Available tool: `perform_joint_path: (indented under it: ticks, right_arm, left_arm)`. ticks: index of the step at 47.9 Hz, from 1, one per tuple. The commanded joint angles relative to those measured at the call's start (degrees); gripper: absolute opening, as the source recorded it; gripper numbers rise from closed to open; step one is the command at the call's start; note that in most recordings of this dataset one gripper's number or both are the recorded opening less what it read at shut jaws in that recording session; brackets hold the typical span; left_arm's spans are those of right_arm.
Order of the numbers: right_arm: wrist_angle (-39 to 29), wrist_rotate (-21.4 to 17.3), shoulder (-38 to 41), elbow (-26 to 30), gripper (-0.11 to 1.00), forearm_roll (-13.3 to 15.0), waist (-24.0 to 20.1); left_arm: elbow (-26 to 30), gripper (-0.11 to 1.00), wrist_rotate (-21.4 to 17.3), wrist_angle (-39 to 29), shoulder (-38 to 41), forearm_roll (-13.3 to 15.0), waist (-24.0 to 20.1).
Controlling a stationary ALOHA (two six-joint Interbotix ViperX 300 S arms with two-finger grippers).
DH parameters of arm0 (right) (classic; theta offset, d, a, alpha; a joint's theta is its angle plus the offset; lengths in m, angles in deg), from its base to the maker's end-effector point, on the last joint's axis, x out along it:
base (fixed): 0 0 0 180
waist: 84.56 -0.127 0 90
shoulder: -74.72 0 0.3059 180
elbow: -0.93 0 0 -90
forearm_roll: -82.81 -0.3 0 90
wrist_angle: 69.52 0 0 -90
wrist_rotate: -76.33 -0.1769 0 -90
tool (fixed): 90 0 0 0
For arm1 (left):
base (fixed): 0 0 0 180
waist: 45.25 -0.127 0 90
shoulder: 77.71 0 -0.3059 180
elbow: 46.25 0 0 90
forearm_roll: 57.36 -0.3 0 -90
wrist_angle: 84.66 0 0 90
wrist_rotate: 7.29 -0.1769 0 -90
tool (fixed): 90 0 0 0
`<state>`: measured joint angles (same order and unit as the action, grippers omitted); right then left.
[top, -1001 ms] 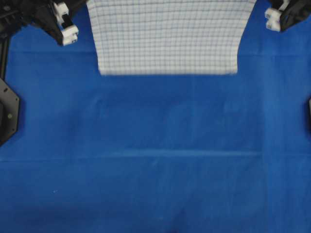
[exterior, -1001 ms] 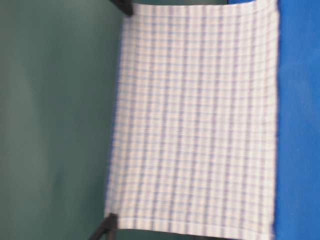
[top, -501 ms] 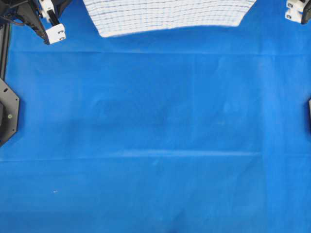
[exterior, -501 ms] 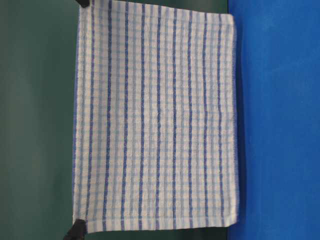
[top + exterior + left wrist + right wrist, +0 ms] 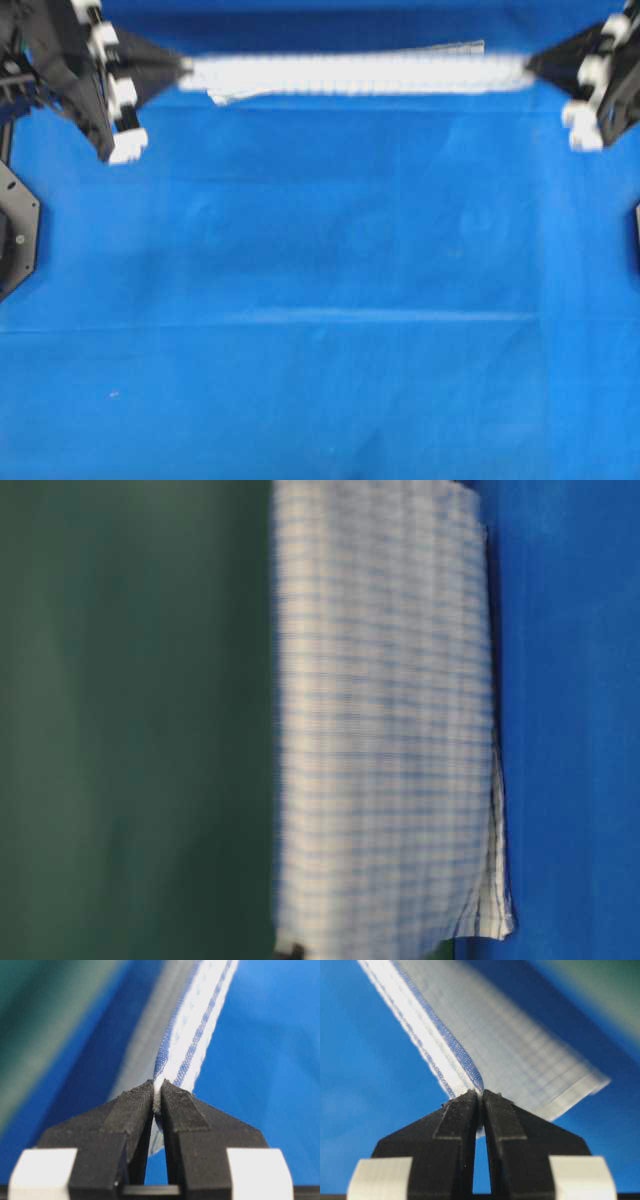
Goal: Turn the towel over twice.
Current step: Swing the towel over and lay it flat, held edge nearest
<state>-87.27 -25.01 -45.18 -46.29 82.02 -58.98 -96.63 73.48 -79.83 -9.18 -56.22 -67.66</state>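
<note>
White woven towel [image 5: 355,72] with thin blue stripes, stretched taut above the far part of the blue-covered bench [image 5: 320,300], long axis spanning between the 2 arms. Left gripper [image 5: 156,1095] and right gripper [image 5: 480,1094] each clench 1 upper corner; the cloth hangs between them, equally near both.

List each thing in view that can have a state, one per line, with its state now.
towel: lifted, stretched taut between both hands, hanging as a sheet with its lower edge at the blue cloth.
left hand: shut on the towel's corner.
right hand: shut on the towel's other corner.
blue cloth: spread flat, faintly creased.
</note>
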Motion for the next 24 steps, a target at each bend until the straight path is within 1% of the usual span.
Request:
perform_joint_path:
  ticks: [1, 5, 9, 15, 20, 24]
  right_arm:
    - [0.0, -2.8, 0.8, -1.3, 0.05, -0.2, -4.4]
    - [0.0, -6.9, 2.5, -3.3, 0.06, -0.2, -9.1]
    - [0.6, -10.2, 4.6, -4.5, 0.05, -0.2, -13.3]
    - [2.6, -14.8, 8.6, -5.7, 0.06, -0.2, -19.4]
    - [5.8, -18.9, 12.9, -6.2, 0.06, -0.2, -25.0]
    - [8.1, -21.6, 16.2, -6.0, 0.06, -0.2, -28.6]
  left_arm:
    - [-1.1, 0.03, 0.1, -0.3, 1.6, 0.4, 4.0]
    - [-2.6, 0.03, 0.4, -0.2, 3.7, 0.5, 8.4]
    - [-3.5, 0.03, 2.1, -0.1, 6.4, 0.7, 13.4]
    - [-3.7, 0.03, 6.9, 0.1, 10.4, 0.7, 18.5]
    - [-3.6, 0.03, 11.8, 0.2, 14.0, 0.7, 22.5]
    - [-3.4, 0.03, 14.5, 0.3, 16.2, 0.7, 25.7]
